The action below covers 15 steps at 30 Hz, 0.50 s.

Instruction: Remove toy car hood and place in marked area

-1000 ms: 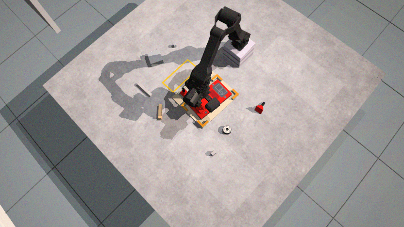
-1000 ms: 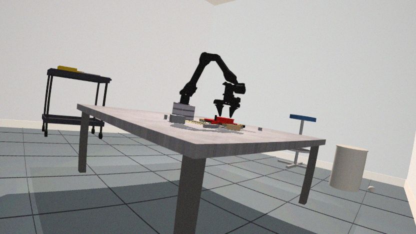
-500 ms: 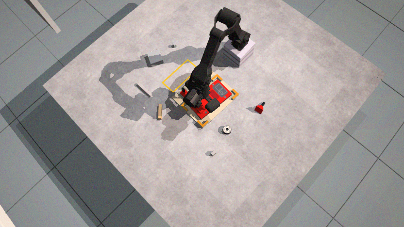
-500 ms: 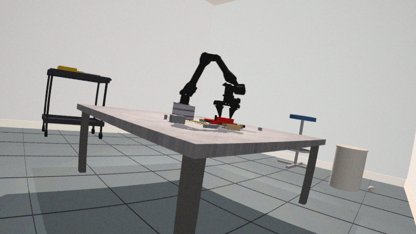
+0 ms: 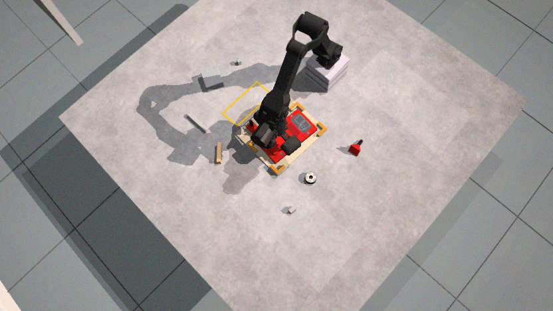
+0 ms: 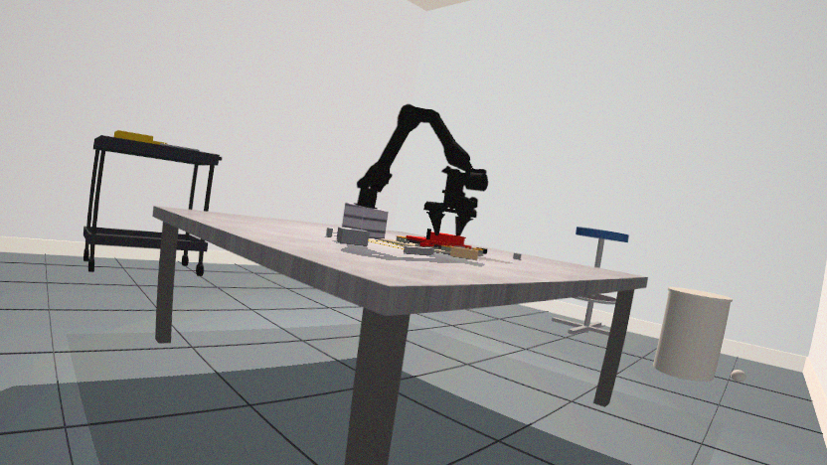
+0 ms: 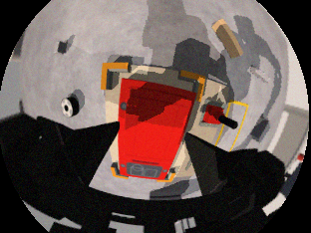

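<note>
1. Pincer [image 5: 276, 143] [image 6: 448, 233] [image 7: 154, 130] apart, nothing clamped, centre of top frame.
2. Beige orange-cornered tray [image 5: 296, 153] [image 7: 113, 112], centre, contains red hood [image 5: 276, 155] [image 6: 447, 237] [image 7: 152, 141].
3. Yellow outline [image 5: 239, 97] [image 7: 238, 103], upper left of tray; hood outside.

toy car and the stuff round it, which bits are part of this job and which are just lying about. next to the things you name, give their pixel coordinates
For the job: gripper [image 5: 276, 139] [image 6: 447, 232] [image 7: 154, 130]; red toy car [image 5: 302, 124] [image 7: 150, 131]; yellow outlined area [image 5: 239, 97] [image 7: 243, 104]

Just lying about: white ring [image 5: 306, 180] [image 7: 64, 111]; tan block [image 5: 219, 152] [image 6: 464, 252] [image 7: 228, 39]

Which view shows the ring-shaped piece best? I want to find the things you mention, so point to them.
The top view: the white ring [image 5: 306, 179] [image 7: 65, 110] lies fully uncovered, hole visible, beside the tan tray [image 5: 302, 144] [image 7: 113, 102]. Wrist shows it smaller, near the left edge; I cannot make it out in exterior.
</note>
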Available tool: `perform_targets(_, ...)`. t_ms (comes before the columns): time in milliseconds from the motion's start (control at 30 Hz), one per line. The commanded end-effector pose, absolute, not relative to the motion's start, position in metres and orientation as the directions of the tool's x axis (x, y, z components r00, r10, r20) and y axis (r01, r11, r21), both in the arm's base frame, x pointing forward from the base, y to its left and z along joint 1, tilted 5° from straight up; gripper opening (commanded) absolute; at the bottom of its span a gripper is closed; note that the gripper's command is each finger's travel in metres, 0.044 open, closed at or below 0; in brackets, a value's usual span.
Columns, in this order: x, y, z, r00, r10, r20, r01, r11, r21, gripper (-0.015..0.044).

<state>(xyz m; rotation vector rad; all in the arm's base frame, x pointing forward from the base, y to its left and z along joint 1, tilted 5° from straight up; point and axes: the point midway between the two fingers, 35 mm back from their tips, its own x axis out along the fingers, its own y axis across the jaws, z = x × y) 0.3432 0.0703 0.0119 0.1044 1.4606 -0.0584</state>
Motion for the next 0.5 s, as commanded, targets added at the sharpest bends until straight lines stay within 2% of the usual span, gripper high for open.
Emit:
perform_targets(0, 0.343, 0.0711, 0.0072, 0.104, 0.027, -0.994, 0.107, 0.994, 0.038, 0.044)
perform_targets(467, 0.3435, 0.0712, 0.0011, 0.104, 0.027, -0.994, 0.107, 0.994, 0.038, 0.044)
